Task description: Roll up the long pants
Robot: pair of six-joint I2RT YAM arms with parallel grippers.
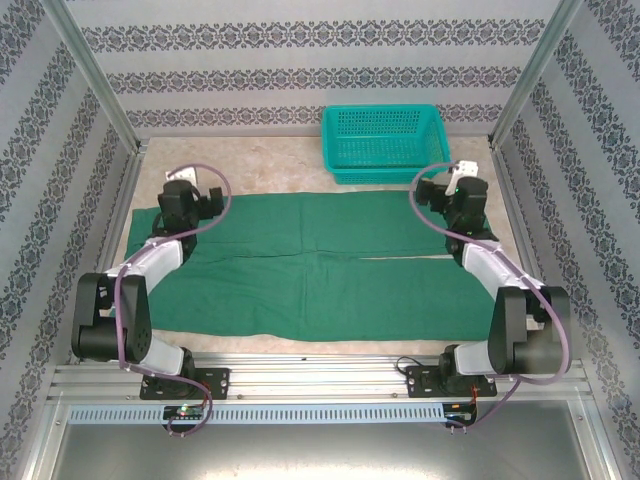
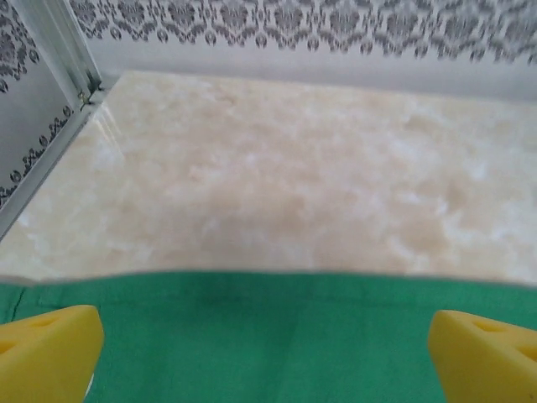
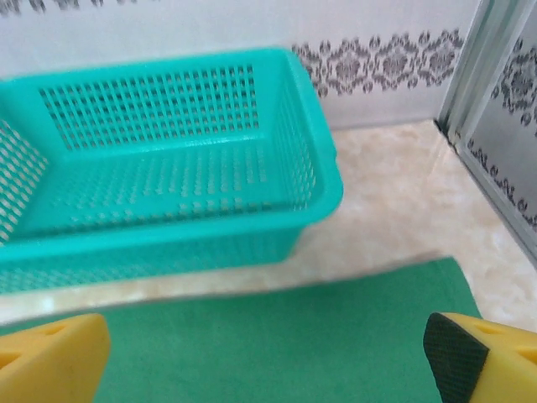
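Marbled tabletop (image 1: 270,165) carries the long pants (image 1: 320,265), spread flat across mid-frame. Left gripper (image 2: 268,357) and right gripper (image 3: 268,357) hover over the upper edge, jaws wide and empty, apparently poised to pinch it. The teal mesh basket (image 1: 385,140) sits upper right.

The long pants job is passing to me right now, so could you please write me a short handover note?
Left pincer: open, empty, over the far edge of the long pants near their left end.
Right pincer: open, empty, over the same edge near the right end, just short of the teal basket.
Pants: flat and unrolled, stretched left to right across the table.
Done: nothing rolled yet.
Left: the whole roll.
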